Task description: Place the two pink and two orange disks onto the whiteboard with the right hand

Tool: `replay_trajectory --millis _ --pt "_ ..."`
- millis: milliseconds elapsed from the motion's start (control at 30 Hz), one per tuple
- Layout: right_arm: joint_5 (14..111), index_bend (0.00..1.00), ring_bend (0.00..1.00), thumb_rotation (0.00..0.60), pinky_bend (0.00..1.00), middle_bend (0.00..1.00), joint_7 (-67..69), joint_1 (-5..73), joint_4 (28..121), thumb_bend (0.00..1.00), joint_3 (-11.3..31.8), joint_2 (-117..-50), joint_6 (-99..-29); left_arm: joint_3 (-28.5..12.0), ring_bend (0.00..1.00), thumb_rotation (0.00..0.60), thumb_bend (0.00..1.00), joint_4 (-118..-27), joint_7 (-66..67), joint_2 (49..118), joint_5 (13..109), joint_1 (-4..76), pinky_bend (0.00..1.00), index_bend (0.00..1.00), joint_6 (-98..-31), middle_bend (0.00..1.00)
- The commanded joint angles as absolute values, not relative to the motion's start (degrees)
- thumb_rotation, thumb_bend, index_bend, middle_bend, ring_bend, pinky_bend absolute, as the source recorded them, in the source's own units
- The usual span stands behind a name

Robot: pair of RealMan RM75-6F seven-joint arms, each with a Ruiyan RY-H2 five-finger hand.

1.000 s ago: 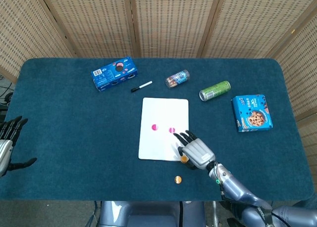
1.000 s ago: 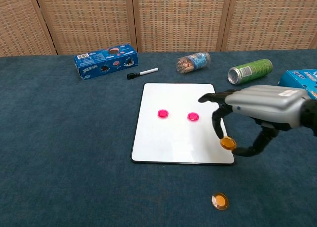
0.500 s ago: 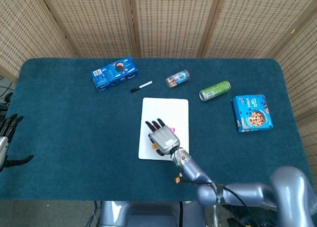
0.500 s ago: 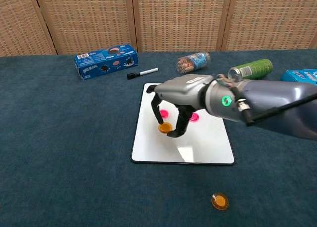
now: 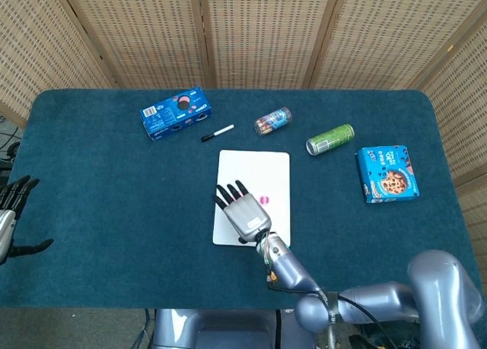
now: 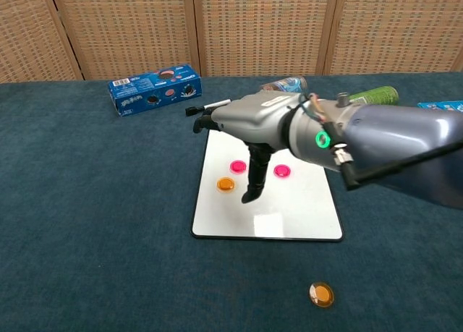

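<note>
The whiteboard (image 6: pixel 289 209) (image 5: pixel 259 170) lies at the table's middle. Two pink disks (image 6: pixel 238 166) (image 6: pixel 282 171) sit on it side by side; the head view shows only one pink disk (image 5: pixel 265 201). One orange disk (image 6: pixel 226 184) lies flat on the board near its left edge. The other orange disk (image 6: pixel 321 294) rests on the blue cloth in front of the board. My right hand (image 6: pixel 249 122) (image 5: pixel 243 212) hovers over the board's left half, fingers apart, holding nothing, its thumb hanging just right of the orange disk. My left hand (image 5: pixel 11 212) is spread at the far left edge.
Behind the board lie a blue biscuit box (image 6: pixel 154 88), a black marker (image 6: pixel 207 106), a clear jar (image 5: pixel 272 122) and a green can (image 5: pixel 329 139). A blue cookie box (image 5: pixel 388 174) sits at the right.
My right hand carried an orange disk from the board's right front corner to its left side, let it go there, and lifted slightly. The left hand stayed put.
</note>
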State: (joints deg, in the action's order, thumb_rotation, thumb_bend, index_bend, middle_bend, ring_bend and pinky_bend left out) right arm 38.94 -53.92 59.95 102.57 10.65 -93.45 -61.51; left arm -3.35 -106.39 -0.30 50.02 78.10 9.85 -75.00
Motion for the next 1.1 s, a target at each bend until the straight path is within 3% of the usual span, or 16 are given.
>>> replay_trajectory --millis 33,133,233,533,767,1100 --pt "50.66 0.29 0.00 0.600 0.00 0.00 -48.04 53.63 110.64 0.20 2.50 -85.06 -63.89 -3.17 0.00 0.600 0.00 -106.50 -0.16 50.06 78.53 9.78 0.00 0.00 -75.18 0.00" --pt "55.01 0.36 0.00 0.600 0.00 0.00 -45.07 51.26 111.65 0.23 -0.72 -82.22 -63.68 -3.08 0.00 0.600 0.00 -106.58 -0.08 50.09 78.91 9.67 0.00 0.00 -75.49 0.00" --pt "60.50 0.37 0.00 0.600 0.00 0.00 -41.35 47.80 111.79 0.25 -5.67 -78.92 -63.59 -2.80 0.00 0.600 0.00 -106.72 0.23 50.18 79.59 9.53 0.00 0.00 -75.80 0.00" --pt "74.97 0.39 0.00 0.600 0.00 0.00 -30.49 40.31 106.68 0.26 -13.26 -77.56 -63.85 -2.67 0.00 0.600 0.00 -107.01 1.16 50.47 79.75 9.54 0.00 0.00 -75.99 0.00" --pt "79.75 0.40 0.00 0.600 0.00 0.00 -26.73 37.11 101.34 0.31 -13.32 -79.89 -63.90 -2.61 0.00 0.600 0.00 -107.34 2.02 50.78 79.75 9.48 0.00 0.00 -76.29 0.00" --pt "78.53 0.40 0.00 0.600 0.00 0.00 -27.69 35.12 98.99 0.31 -11.64 -83.60 -60.23 -2.61 0.00 0.600 0.00 -107.30 2.52 50.96 79.53 9.60 0.00 0.00 -76.16 0.00"
